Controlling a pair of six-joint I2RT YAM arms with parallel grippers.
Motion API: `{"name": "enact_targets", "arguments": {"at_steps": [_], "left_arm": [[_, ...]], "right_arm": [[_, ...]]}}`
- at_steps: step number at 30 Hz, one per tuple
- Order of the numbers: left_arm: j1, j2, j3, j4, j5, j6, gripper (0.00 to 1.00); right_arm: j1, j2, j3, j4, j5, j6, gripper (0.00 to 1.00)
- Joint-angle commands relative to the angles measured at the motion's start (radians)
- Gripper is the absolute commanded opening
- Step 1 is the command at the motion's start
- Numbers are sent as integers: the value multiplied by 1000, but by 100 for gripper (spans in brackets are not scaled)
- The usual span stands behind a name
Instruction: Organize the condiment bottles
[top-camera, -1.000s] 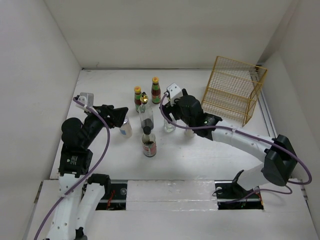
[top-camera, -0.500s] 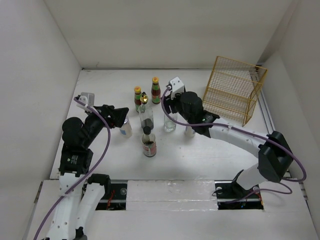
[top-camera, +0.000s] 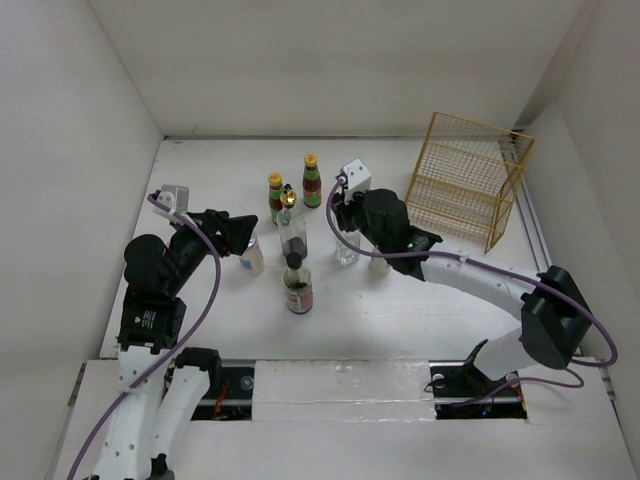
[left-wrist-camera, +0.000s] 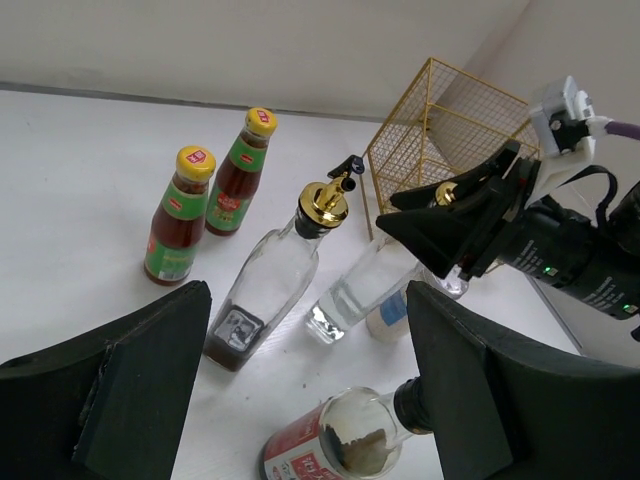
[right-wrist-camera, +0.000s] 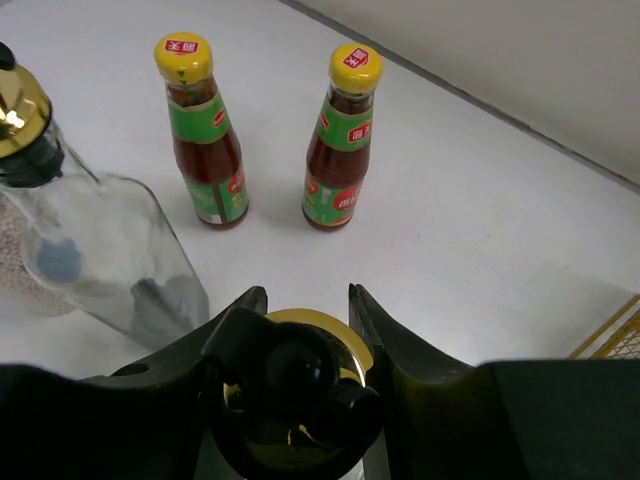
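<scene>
Near the middle of the bench (top-camera: 200, 170), the right hand (right-wrist-camera: 300, 296) brackets the gold cap of a clear glass bottle (left-wrist-camera: 352, 298), fingers close at both sides, though I cannot tell whether they clamp it. The left hand (top-camera: 238, 237) hangs released, spread wide beside a white shaker (top-camera: 251, 258). Two red-sauce bottles (right-wrist-camera: 205, 150) (right-wrist-camera: 338, 140) stand upright beyond.

White arms (top-camera: 480, 285), black joints (top-camera: 150, 265), purple cables (top-camera: 217, 275).
</scene>
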Motion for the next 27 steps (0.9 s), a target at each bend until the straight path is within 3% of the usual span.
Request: {"name": "enact_targets", "arguments": {"at_steps": [1, 10, 21, 27], "left_arm": [[5, -4, -6, 45, 12, -6, 75], [5, -13, -6, 32, 12, -6, 75], [5, -12, -3, 43, 21, -6, 75], [5, -21, -3, 32, 21, -6, 75]], "right_arm": [[-5, -121, 140, 51, 10, -35, 9], [-207, -119, 418, -96, -98, -63, 3], [-543, 43, 764, -166, -202, 5, 1], [-659, 173, 959, -201, -232, 16, 1]]}}
